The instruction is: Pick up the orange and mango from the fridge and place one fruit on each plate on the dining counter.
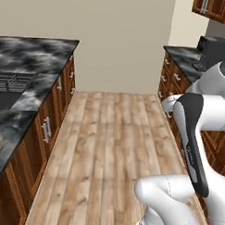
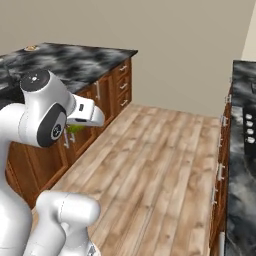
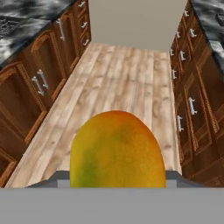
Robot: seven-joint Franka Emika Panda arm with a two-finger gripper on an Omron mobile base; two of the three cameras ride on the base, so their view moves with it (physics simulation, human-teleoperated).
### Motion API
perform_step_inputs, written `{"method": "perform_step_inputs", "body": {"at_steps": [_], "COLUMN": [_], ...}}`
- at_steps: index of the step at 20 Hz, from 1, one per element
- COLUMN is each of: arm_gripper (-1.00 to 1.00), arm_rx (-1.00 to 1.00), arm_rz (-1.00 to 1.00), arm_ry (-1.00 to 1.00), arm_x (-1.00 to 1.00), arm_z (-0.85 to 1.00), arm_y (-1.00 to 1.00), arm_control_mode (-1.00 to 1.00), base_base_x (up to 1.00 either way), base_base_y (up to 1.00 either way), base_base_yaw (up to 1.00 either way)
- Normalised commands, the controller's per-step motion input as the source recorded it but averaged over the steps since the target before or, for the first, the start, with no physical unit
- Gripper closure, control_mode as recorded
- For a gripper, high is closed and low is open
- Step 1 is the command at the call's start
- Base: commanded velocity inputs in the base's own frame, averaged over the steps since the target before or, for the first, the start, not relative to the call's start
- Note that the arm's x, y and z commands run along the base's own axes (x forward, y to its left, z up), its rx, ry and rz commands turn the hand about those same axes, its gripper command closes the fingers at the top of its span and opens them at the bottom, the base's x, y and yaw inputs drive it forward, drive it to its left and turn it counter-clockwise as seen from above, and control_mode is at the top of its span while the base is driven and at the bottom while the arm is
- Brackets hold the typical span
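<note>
**Mango held over the kitchen aisle**

While the arm is folded close to its base, the gripper (image 3: 117, 186) is closed on the mango (image 3: 117, 151), a smooth, rounded oval with orange-yellow skin and a green blotch low on its left side. In the hand view the fruit bulks large at the bottom, hiding the finger tips. In the right base view a small green-yellow patch of it (image 2: 76, 128) peeks out beneath the white hand. Below lies a floor (image 1: 108, 142) of pale, grained wooden planks. Dark brown panelled cabinets (image 3: 35, 83) with slim metal handles line both sides, topped by glossy black-and-white marbled counters (image 1: 29, 55).
</note>
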Motion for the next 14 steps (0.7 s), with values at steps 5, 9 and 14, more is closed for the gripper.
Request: {"method": "perform_step_inputs", "body": {"at_steps": [5, 9, 14], "arm_gripper": [1.00, 1.00, 1.00], "arm_rx": [0.00, 0.00, 0.00], "arm_rz": [0.00, 0.00, 0.00], "arm_ry": [0.00, 0.00, 0.00], "arm_x": [0.00, 0.00, 0.00], "arm_z": [0.00, 0.00, 0.00], "arm_y": [0.00, 0.00, 0.00], "arm_control_mode": [1.00, 1.00, 1.00], "base_base_x": [1.00, 1.00, 1.00], "base_base_y": [0.00, 0.00, 0.00], "base_base_yaw": [-0.04, -0.04, -0.03]}}
